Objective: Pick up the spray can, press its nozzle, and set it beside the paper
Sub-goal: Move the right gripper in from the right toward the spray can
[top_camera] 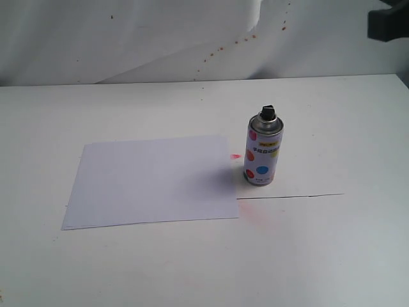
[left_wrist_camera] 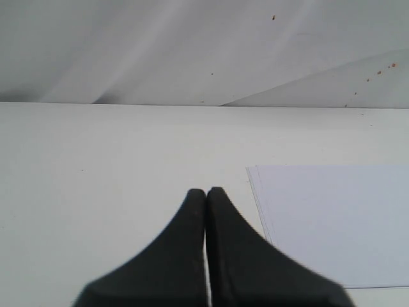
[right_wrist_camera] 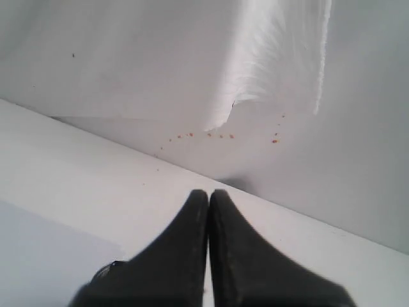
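The spray can [top_camera: 263,148] stands upright on the white table, white with coloured dots, a silver shoulder and a black nozzle. It sits just right of the paper [top_camera: 153,180], a flat white sheet, with a small gap between them. In the left wrist view the paper [left_wrist_camera: 335,220] lies beside my left gripper [left_wrist_camera: 206,192], which is shut and holds nothing. My right gripper [right_wrist_camera: 209,193] is also shut and holds nothing; a sliver of the can's top [right_wrist_camera: 110,270] shows beside its fingers. A dark piece of the right arm [top_camera: 388,22] shows at the upper right edge.
A wrinkled white backdrop sheet [top_camera: 128,38] with small orange specks hangs behind the table. Pink spray marks [top_camera: 235,157] show on the table at the paper's right edge. A thin dark seam line [top_camera: 300,196] runs across the table right of the paper.
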`<state>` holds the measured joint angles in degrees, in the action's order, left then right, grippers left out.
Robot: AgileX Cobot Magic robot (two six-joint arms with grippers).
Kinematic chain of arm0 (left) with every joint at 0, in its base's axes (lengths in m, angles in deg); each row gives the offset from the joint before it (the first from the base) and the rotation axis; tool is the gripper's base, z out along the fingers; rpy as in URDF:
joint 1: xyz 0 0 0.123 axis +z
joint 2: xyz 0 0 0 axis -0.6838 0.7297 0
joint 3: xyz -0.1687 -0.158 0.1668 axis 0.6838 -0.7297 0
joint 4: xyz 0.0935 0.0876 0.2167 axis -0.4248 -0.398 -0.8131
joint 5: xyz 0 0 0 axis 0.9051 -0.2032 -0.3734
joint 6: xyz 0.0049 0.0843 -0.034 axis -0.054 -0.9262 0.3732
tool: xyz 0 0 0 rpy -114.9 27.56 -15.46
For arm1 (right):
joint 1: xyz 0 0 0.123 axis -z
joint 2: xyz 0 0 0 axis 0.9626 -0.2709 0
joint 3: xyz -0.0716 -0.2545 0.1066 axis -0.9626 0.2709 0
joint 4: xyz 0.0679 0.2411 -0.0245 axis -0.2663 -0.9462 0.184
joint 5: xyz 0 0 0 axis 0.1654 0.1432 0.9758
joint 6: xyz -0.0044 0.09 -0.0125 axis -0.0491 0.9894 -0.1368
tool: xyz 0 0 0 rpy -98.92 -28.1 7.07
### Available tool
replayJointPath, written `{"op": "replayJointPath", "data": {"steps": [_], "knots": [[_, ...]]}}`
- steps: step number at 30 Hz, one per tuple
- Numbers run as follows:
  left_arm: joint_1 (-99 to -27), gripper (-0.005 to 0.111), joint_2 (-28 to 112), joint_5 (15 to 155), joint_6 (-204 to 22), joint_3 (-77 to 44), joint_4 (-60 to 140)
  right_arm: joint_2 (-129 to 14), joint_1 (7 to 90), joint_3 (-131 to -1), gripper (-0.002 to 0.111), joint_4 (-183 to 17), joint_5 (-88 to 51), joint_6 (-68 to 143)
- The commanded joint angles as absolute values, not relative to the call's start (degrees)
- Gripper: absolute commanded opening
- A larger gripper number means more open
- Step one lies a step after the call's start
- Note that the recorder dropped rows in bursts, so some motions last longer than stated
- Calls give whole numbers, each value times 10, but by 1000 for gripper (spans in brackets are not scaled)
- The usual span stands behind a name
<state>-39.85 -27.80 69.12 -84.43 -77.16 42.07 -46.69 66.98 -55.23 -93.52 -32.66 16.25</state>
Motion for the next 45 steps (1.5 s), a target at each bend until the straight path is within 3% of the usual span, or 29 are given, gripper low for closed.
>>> {"op": "replayJointPath", "data": {"steps": [1,13,36,45], "knots": [[-398,0,-280,697,-843,-774,421,-489,669,-526,0,-947,-257,156],[-398,0,-280,697,-844,-774,421,-491,669,-445,0,-947,-123,163],[-398,0,-280,697,-844,-774,421,-491,668,-386,0,-865,-95,319],[-398,0,-280,697,-842,-774,421,-513,668,-365,0,-797,-153,337]]}}
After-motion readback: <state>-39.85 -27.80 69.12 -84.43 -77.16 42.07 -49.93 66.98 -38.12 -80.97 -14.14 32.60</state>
